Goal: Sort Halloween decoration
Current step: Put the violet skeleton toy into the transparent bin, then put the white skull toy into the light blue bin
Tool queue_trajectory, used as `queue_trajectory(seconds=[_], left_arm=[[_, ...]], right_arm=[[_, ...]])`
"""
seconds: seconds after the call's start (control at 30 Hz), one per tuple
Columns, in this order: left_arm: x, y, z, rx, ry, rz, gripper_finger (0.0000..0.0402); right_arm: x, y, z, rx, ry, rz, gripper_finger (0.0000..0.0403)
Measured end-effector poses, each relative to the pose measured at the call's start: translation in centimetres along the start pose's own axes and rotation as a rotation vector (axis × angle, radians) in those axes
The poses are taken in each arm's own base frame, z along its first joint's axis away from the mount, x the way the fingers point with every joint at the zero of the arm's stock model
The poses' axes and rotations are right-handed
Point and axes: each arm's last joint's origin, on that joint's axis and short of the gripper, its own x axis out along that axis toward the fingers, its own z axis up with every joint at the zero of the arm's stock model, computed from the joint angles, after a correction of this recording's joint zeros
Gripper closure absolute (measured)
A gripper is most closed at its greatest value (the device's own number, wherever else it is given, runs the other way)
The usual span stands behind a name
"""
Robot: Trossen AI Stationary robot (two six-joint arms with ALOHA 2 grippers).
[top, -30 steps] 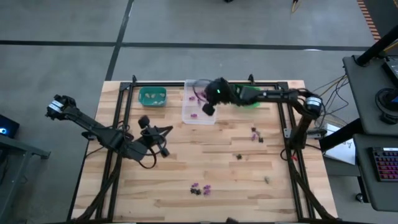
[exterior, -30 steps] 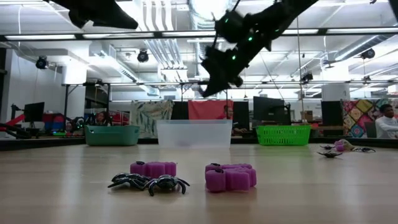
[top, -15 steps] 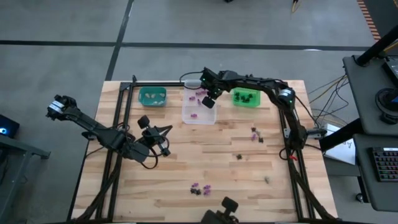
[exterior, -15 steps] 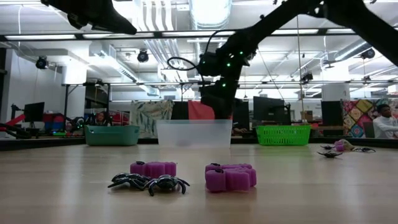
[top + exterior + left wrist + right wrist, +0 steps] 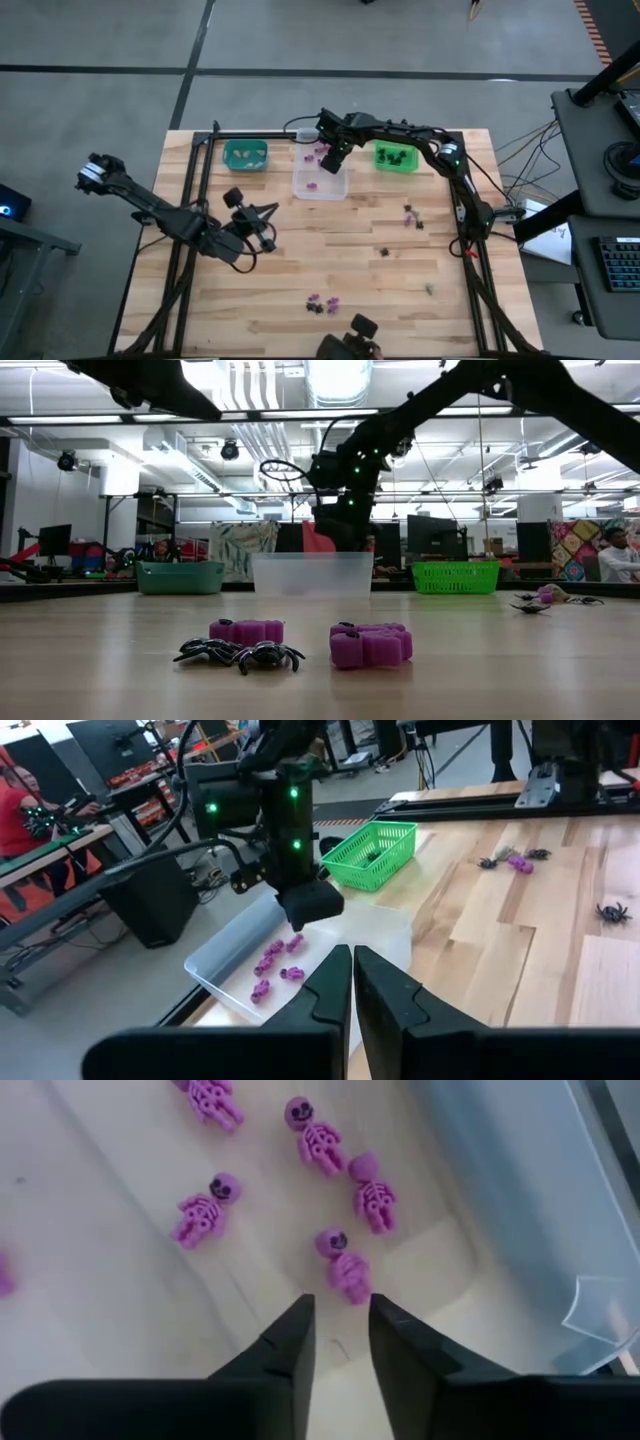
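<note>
Since the earlier frames the right gripper has come down low over the clear bin's far end; its jaws, shut a second ago, now stand slightly apart with nothing between them. A purple skeleton lies just beyond the fingertips, so I judge it was just dropped, one more purple piece sorted.

The clear bin holds several purple skeletons, small moulded figures with round skulls and ribbed chests, lying flat on its floor. The teal bin and green bin flank it.

Many trinkets remain on the tabletop: purple pieces and black spiders near the front edge, more toward the right.

The left gripper waits over the tabletop's left side, jaws pressed together and empty.
</note>
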Motion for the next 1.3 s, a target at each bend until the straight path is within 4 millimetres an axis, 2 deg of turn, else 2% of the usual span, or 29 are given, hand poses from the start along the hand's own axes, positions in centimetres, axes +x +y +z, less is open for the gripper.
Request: queue_trajectory(seconds=[0.13, 0.27, 0.43, 0.6, 0.8, 0.93, 1.1, 1.3], left_arm=[[0.2, -0.4, -0.3, 0.018, 0.008, 0.002, 0.0402], [0.2, -0.6, -0.5, 0.022, 0.013, -0.003, 0.0402], [0.3, -0.8, -0.6, 0.025, 0.026, -0.053, 0.0402], [0.2, -1.1, -0.6, 0.017, 0.052, -0.156, 0.0402], [0.1, -1.5, -0.7, -0.04, 0.089, -0.273, 0.0402], [0.1, -1.5, -0.7, -0.095, 0.106, -0.303, 0.0402], [0.1, -1.5, -0.7, -0.133, 0.112, -0.301, 0.0402], [0.1, -1.6, -0.7, -0.163, 0.112, -0.301, 0.0402]], right_arm=[[-0.9, -0.1, -0.1, 0.006, 0.005, 0.0, 0.0291], [-2.7, 0.5, -0.5, 0.012, -0.007, 0.004, 0.0289], [-6.0, 2.9, -1.2, -0.043, -0.054, 0.029, 0.03], [-9.7, 6.0, -2.8, -0.112, -0.124, 0.063, 0.0311], [-13.5, 9.4, -6.3, -0.187, -0.209, 0.122, 0.0313], [-15.5, 11.0, -9.3, -0.183, -0.22, 0.163, 0.0313], [-16.7, 12.4, -13.0, -0.144, -0.195, 0.209, 0.032], [-17.0, 13.3, -16.6, -0.094, -0.156, 0.243, 0.0321]])
